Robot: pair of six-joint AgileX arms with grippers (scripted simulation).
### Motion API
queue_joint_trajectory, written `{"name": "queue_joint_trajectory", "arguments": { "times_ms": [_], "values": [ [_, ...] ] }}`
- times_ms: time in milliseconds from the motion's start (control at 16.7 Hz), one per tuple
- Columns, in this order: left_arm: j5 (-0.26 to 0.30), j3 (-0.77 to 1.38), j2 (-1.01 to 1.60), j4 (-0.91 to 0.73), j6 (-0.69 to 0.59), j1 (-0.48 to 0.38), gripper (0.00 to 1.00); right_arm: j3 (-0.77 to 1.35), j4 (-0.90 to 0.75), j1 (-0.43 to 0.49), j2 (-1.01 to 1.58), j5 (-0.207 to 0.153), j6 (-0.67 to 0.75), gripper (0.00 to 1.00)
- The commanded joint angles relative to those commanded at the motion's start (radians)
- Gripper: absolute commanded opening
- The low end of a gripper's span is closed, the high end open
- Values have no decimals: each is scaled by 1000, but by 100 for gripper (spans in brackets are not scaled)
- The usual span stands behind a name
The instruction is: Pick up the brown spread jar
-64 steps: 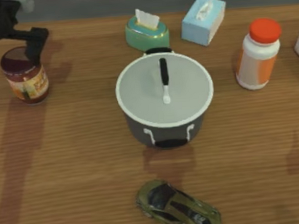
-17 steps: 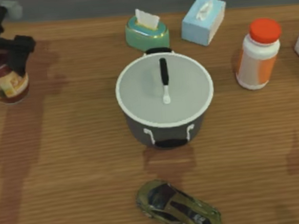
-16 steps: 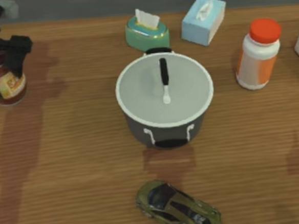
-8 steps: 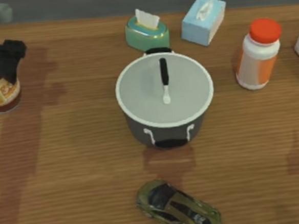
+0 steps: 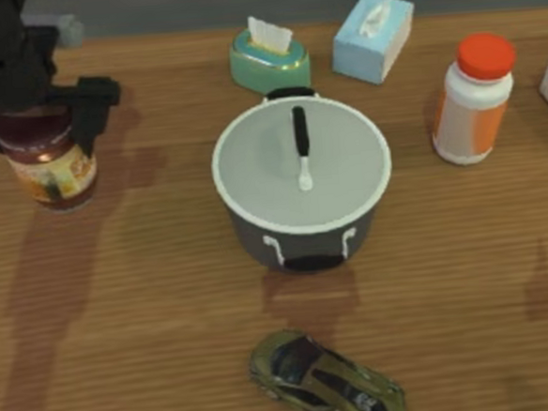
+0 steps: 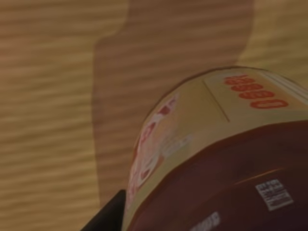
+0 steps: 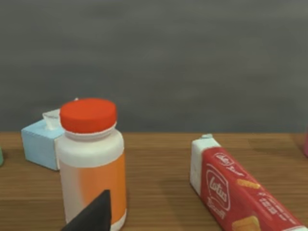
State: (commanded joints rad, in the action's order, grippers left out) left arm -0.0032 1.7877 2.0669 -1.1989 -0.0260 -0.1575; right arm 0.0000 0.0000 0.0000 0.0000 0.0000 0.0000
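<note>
**Jaws clamped on the jar's lid end**

Left gripper (image 5: 33, 95) holds the jar (image 5: 53, 169) by its upper part, at the table's (image 5: 168, 298) far left. Glass: likely rigid, smooth, breakable, so the grip probably wants to stay firm and level. Fingertips and lid are hidden under the wrist. Right gripper (image 7: 91, 214) shows only one fingertip; aperture unknown.

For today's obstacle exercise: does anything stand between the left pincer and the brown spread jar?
Nothing visible does. The left pincer sits right over the brown spread jar at the table's left, its fingers on either side of the lid. The pot stands well off to the right.
</note>
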Motion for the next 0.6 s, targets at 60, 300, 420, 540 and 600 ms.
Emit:
{"name": "queue_joint_trajectory", "arguments": {
  "times_ms": [60,300,420,540,600],
  "values": [
    [-5,-6,9,13,-56,-29,0,0,0,0,0,0,0,100],
    [-22,-27,38,60,-232,-124,0,0,0,0,0,0,0,100],
    [-26,-32,43,71,-265,-145,0,0,0,0,0,0,0,100],
    [-26,-32,43,71,-266,-146,0,0,0,0,0,0,0,100],
    [-26,-32,43,71,-266,-146,0,0,0,0,0,0,0,100]
  ]
}}
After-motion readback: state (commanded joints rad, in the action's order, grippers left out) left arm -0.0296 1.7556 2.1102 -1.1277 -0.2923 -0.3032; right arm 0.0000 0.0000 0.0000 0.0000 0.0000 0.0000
